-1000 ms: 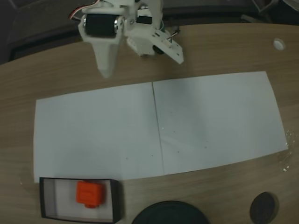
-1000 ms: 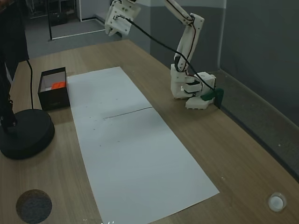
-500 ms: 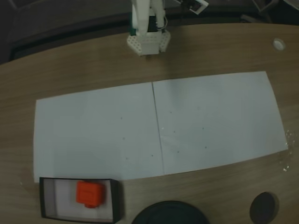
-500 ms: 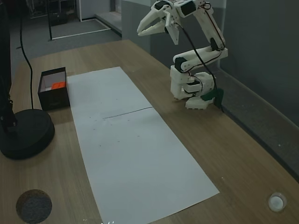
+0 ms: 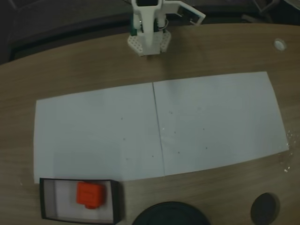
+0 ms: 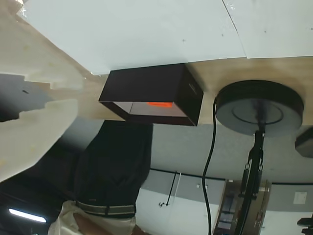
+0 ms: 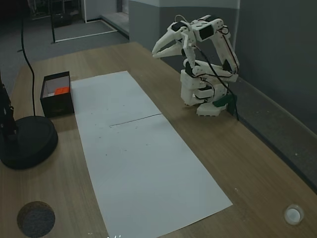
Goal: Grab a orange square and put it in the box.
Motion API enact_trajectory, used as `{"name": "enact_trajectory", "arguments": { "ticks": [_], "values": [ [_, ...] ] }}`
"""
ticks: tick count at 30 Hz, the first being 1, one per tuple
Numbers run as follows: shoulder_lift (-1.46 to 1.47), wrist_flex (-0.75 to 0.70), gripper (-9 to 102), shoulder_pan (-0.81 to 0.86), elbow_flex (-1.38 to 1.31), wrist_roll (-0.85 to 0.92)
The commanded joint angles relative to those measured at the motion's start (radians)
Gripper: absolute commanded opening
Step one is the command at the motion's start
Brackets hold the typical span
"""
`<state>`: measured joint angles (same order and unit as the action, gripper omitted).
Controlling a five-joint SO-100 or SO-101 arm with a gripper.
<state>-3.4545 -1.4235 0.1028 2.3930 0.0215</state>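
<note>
Block in box, arm folded at its base — task looks complete.

The orange square [image 5: 90, 194] lies inside the box [image 5: 47, 199], resting on the pale floor at about mid-length; the box sits at the near-left corner of the surface [image 5: 70, 75] in a fixed view, just beyond the near edge of the white paper sheet [image 5: 93, 131]. In the wrist view the orange square [image 6: 160, 104] shows as a red strip over the box [image 6: 151, 88] wall. The hand [image 7: 159, 48] is empty, fingers slightly apart, held above the arm's base at the far side of the surface, well apart from the box. A round black stand base [image 7: 25, 141] sits just beside the box. Judgement: the placing step is finished and the arm is parked; no further move on the block seems needed beyond holding rest.
</note>
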Motion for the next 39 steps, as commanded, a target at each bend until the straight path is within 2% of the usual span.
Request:
{"name": "enact_trajectory", "arguments": {
  "ticks": [1,8,16,21,25,30,39],
  "values": [
    [-0.021,0.025,0,-0.014,0.028,-0.006],
    [-0.021,0.046,0,-0.014,0.249,-0.207],
    [-0.021,0.038,0,-0.026,0.394,-0.206],
    [-0.021,0.084,0,-0.041,0.499,-0.204],
    [-0.020,0.132,0,-0.071,0.611,-0.098],
    [-0.020,0.132,0,-0.086,0.607,-0.040],
    [-0.020,0.132,0,-0.077,0.607,-0.044]
  ]
}}
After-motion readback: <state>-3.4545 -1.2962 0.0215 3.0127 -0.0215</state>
